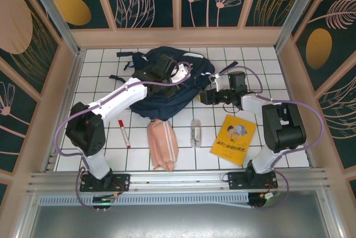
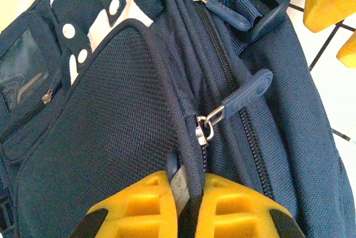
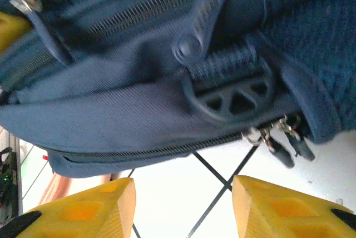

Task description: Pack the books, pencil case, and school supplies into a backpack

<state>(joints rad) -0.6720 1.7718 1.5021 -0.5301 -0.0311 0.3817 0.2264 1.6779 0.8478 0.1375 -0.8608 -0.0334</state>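
The navy backpack (image 1: 183, 77) lies at the back middle of the table. My left gripper (image 1: 166, 67) rests on top of it, shut on a piped fabric edge of the backpack (image 2: 111, 110) beside a zip pull (image 2: 245, 94). At the bag's right edge my right gripper (image 1: 202, 98) hangs open just above the tiles. Nothing is between its fingers (image 3: 83, 210), and the backpack's zip (image 3: 144, 152) runs just beyond them. The salmon pencil case (image 1: 162, 144), red-and-white marker (image 1: 123, 133), clear case (image 1: 194, 132) and yellow book (image 1: 233, 139) lie on the near tiles.
Wooden walls (image 1: 178, 36) and metal posts fence the white tiled table (image 1: 100, 82). A dark plastic buckle (image 3: 231, 93) and paired zip pulls (image 3: 275, 138) hang on the bag's side near my right fingers. The arm bases stand on the near rail (image 1: 178, 179).
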